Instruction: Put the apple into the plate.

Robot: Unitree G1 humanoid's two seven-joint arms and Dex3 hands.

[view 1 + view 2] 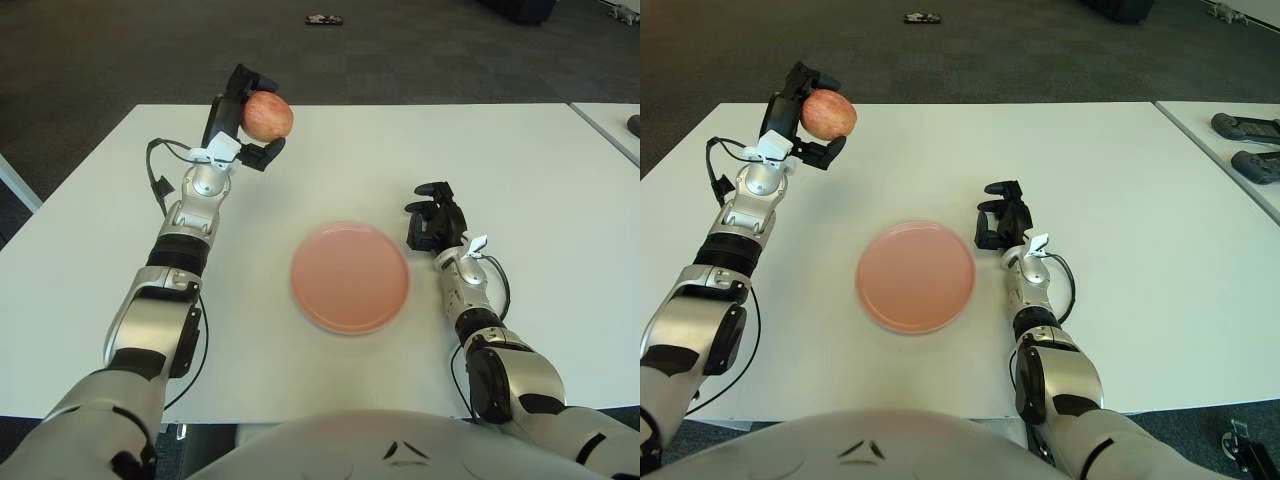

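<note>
Now | left hand [243, 125] raised above the table [560, 180], arm stretched forward, fingers clamped on the one apple [267, 116], up-left of the one pink plate [350, 277] | right hand [433, 217] just right of plate, fingers curled, holding nothing

Round red-and-yellow apple [267, 116] held aloft above the white table's far left part, well apart from the flat, round, salmon-pink plate [350, 277], which lies empty at table centre
</note>
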